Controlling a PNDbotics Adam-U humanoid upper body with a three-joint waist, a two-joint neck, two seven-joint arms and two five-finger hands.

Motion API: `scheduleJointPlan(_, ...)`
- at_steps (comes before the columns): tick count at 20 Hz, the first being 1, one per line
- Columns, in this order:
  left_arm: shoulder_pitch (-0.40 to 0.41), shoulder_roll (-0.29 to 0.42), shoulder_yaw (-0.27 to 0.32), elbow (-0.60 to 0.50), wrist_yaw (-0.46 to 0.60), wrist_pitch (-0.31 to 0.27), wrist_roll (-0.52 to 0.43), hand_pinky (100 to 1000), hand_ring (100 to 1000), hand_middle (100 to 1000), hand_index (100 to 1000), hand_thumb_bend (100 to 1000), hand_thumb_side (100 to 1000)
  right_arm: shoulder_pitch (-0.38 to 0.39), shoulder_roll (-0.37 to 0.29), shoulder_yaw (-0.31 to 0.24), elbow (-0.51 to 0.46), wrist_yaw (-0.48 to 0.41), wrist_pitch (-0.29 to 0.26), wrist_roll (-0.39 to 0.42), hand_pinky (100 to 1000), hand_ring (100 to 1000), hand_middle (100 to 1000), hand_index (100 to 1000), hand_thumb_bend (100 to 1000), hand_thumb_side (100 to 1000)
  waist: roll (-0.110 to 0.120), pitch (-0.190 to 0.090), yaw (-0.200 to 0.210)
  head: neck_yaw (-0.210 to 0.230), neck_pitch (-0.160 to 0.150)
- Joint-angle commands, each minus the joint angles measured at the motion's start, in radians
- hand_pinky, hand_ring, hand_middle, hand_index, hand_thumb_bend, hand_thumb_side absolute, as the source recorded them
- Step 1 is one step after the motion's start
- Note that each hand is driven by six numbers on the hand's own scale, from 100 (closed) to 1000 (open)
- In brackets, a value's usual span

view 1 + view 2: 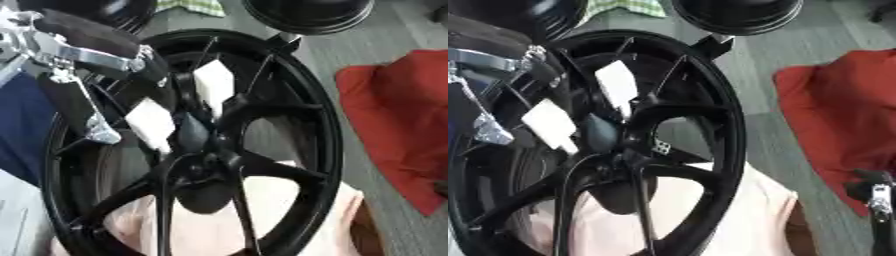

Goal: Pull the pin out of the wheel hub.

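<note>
**Left hand near the hub of the black wheel**

Nearest, a pale pink cloth (289,220) lies under the lower part of a large glossy black spoked wheel (319,150), which stands tilted and fills most of both views. At the near right edge of the right eye view a small part of the right hand (874,192) shows, black with a silver piece; whether its fingers are straight or curled cannot be told.

In the middle, the wheel's dark hub (203,170) sits where the spokes meet. The left hand (171,107), black with silver joints and fingertips (150,122), comes in from the upper left and reaches over the wheel toward the hub. Its fingers are curled toward one another, short of a dark rounded piece (191,131) between two white blocks on the wheel. That piece appears to be the pin, just above the hub centre, though its shape cannot be made out clearly.

To the left of the wheel lies a dark blue surface (22,130). To the right, a red cloth (398,130) is spread on the grey floor (350,55), apart from the rim.

Farthest, a second black round rim (306,15) sits at the top edge, with a strip of green checked fabric (197,6) beside it.
</note>
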Motion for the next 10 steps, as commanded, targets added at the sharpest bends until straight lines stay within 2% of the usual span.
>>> scheduleJointPlan(1, -0.01, 0.008, 0.014, 0.006, -0.005, 0.0, 0.001, 740, 670, 607, 751, 354, 148, 0.002, 0.003, 0.003, -0.025, 0.004, -0.003, 0.001, 678, 637, 483, 672, 100, 886, -0.004, -0.014, 0.0, 0.003, -0.013)
scheduleJointPlan(10, -0.008, 0.001, 0.016, 0.014, -0.002, -0.001, 0.001, 722, 637, 555, 708, 325, 141, 0.0, 0.005, 0.001, -0.025, 0.006, 0.001, 0.0, 679, 637, 483, 672, 100, 887, -0.003, -0.012, 0.0, 0.001, -0.012)
